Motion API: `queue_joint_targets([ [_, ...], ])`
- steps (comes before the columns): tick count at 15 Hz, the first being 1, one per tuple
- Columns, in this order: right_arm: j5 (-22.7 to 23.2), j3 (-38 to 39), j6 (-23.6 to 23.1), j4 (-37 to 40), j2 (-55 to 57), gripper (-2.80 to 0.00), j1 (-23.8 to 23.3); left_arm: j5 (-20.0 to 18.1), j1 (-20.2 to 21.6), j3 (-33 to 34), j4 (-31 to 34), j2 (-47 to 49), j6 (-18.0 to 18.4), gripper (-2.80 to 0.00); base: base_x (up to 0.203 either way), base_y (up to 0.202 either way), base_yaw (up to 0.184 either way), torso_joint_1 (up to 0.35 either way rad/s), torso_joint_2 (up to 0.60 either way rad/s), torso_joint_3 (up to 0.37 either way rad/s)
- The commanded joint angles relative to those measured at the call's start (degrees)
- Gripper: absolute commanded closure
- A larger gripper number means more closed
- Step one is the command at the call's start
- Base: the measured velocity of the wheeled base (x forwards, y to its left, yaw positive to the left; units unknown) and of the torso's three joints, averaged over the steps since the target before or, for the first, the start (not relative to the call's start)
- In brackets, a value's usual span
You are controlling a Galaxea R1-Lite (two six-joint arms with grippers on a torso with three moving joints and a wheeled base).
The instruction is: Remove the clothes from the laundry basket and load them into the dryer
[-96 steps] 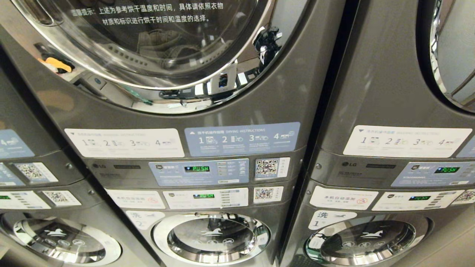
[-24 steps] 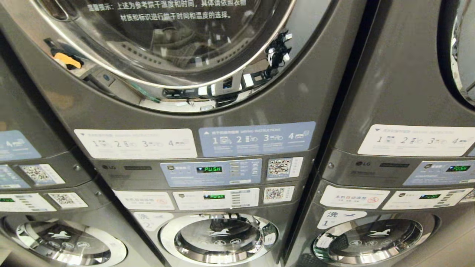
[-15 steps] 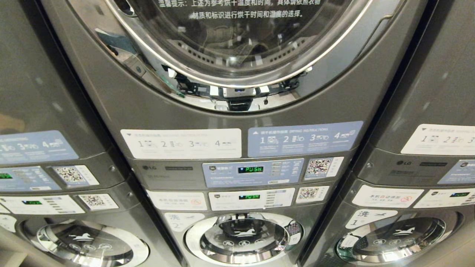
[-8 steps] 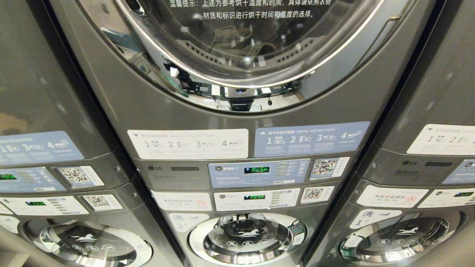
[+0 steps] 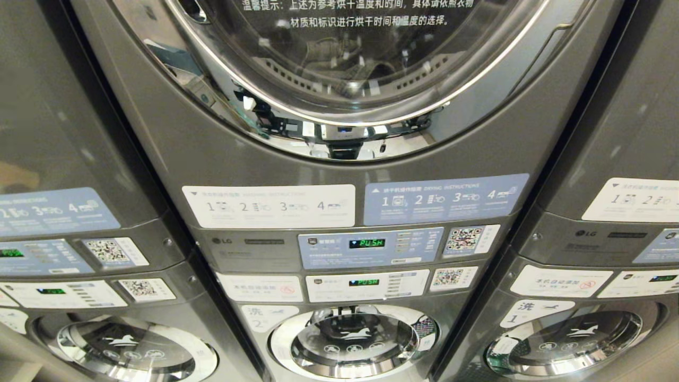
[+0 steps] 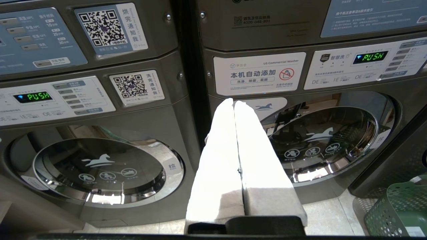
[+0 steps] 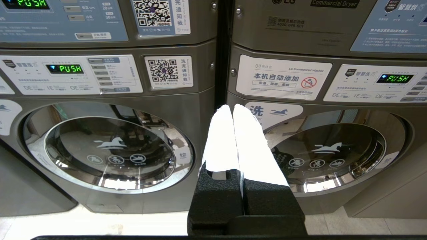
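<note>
The dryer [image 5: 297, 159] fills the head view, a dark grey machine whose big chrome-rimmed glass door [image 5: 350, 63] is closed. Pale fabric, the clothes [image 5: 331, 52], shows dimly through the glass. The green lattice laundry basket [image 6: 397, 210] stands on the floor at one edge of the left wrist view; its inside is not visible. My left gripper [image 6: 233, 101] is shut and empty, held low in front of the washers. My right gripper [image 7: 232, 106] is also shut and empty, at the same height. Neither arm appears in the head view.
Washers with smaller doors marked with a white horse [image 5: 353, 339] sit under the dryers, three stacks side by side. Control panels reading PUSH [image 5: 366, 243] lie between dryer and washer. Pale tiled floor [image 7: 100, 223] runs before the machines.
The head view has swung since the earliest frames, so the dryer door now sits centred. Over the last half second nothing has moved.
</note>
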Motion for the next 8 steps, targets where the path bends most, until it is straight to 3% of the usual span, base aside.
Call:
queue_joint_targets([
  [1,0.0,0.0,0.1,0.0,0.0,0.0,-0.1,0.0,0.0,0.0,0.0,0.0,0.0,0.0,0.0,0.0,0.0,0.0,0.0,0.0],
  [5,0.3,0.0,-1.7,0.1,0.0,0.0,0.0,0.0,0.0,0.0,0.0,0.0,0.0,0.0,0.0,0.0,0.0,0.0,0.0,0.0],
  [8,0.0,0.0,1.4,0.0,0.0,0.0,0.0,0.0,0.0,0.0,0.0,0.0,0.0,0.0,0.0,0.0,0.0,0.0,0.0,0.0],
])
